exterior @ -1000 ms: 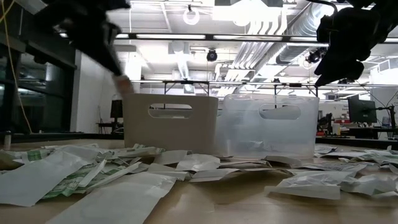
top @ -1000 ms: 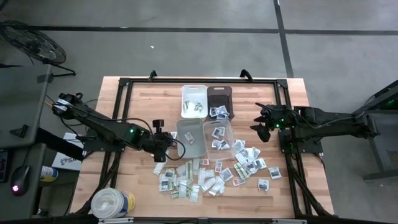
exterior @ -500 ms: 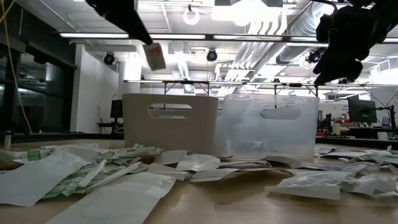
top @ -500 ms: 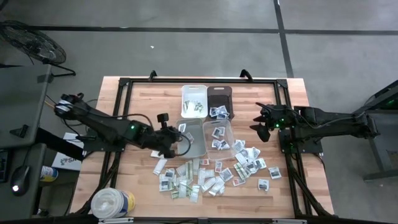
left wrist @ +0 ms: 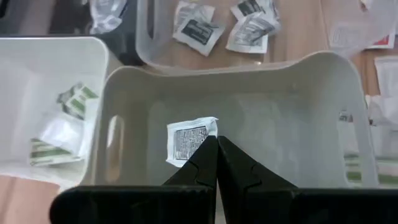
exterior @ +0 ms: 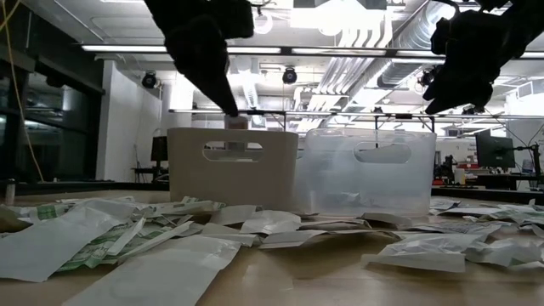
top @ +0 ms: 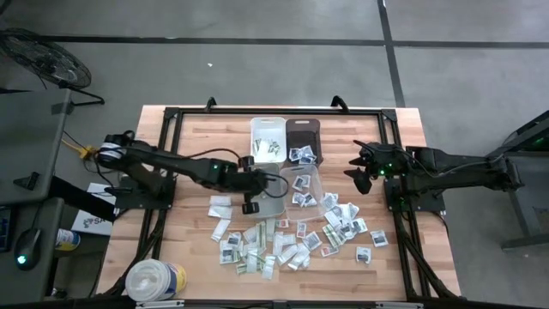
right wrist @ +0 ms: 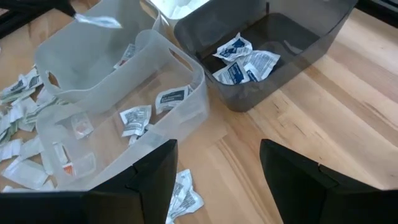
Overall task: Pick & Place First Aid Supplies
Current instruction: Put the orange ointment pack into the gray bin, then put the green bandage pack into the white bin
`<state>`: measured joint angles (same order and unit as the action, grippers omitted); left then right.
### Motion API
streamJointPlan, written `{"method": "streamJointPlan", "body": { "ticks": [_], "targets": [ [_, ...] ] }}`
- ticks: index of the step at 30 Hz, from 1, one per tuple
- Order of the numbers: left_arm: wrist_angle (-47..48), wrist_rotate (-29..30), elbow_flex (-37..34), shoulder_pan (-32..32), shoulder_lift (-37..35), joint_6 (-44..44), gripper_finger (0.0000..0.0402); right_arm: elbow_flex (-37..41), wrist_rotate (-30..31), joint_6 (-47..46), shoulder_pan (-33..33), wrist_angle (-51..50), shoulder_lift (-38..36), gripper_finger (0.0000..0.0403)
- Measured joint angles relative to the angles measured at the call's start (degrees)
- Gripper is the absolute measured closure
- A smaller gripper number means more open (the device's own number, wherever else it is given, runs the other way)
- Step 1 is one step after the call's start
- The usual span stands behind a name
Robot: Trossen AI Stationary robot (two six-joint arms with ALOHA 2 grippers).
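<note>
My left gripper [left wrist: 216, 144] [top: 257, 190] is shut on one small white packet with dark print [left wrist: 189, 140] and hovers over the whitish bin [top: 262, 194] [left wrist: 311, 81]. In the low view the packet [exterior: 235, 122] hangs just above that bin's rim. Many more packets [top: 283, 240] lie piled on the table nearer the front edge. Others lie in the clear bin [top: 300, 184], the dark bin [top: 302, 137] and the white bin [top: 268, 137]. My right gripper [top: 358, 169] [right wrist: 214, 186] waits open at the table's right, above the wood, with nothing between its fingers. My left gripper pinches the packet by its lower right corner [left wrist: 208, 135] between its two fingertips. The fingers come slanting down from the table's left. The packet hangs clear of everything, over the whitish bin's floor, its printed face showing.
A big white round tub [top: 154, 279] stands at the near left corner. More packets [top: 347, 223] lie scattered right of the clear bin. Bare wood [top: 189, 137] lies at the far left, and black frame rails [top: 163, 129] run along the table's edges.
My left gripper has gone toward the table's right edge with the packet, from beside the whitish bin's left wall to above its inside. In the low view the packet rose, then came down to the rim. The gripper stayed shut.
</note>
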<state>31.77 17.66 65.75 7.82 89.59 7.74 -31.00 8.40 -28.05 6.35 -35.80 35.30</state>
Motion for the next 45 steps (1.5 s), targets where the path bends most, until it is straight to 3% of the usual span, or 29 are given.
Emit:
{"method": "streamJointPlan", "body": {
  "ticks": [6, 16, 21, 28, 36, 45],
  "targets": [
    [-0.6, -0.6, 0.0, -0.1, 1.3, -0.4, 0.038, 0.0, -2.3, -0.4, 0.0, -0.8, 0.0, 0.0181],
    [3.2, -4.3, 0.3, 0.1, 0.3, -0.5, 0.028, 0.0, -2.3, -1.9, 0.0, -4.2, 0.0, 0.0181],
    [14.2, 3.3, 0.4, 6.0, -3.6, 4.0, 0.0273, 0.0, 0.7, -4.8, 0.0, -4.2, 0.0, 0.0181],
    [30.4, 10.2, -2.7, 15.8, -8.0, 17.8, 0.0273, 0.0, 2.4, -12.7, 0.0, -3.8, 0.0, 0.0181],
    [31.5, 1.3, -12.5, 15.3, -15.8, 35.9, 0.0273, 0.0, 2.4, -19.6, 0.0, -3.6, 0.0, 0.0181],
    [29.1, -0.9, -24.5, 13.5, -30.0, 54.4, 0.0273, 0.0, 3.7, -20.1, 0.0, -2.7, 0.0, 0.0181]
  ]
}}
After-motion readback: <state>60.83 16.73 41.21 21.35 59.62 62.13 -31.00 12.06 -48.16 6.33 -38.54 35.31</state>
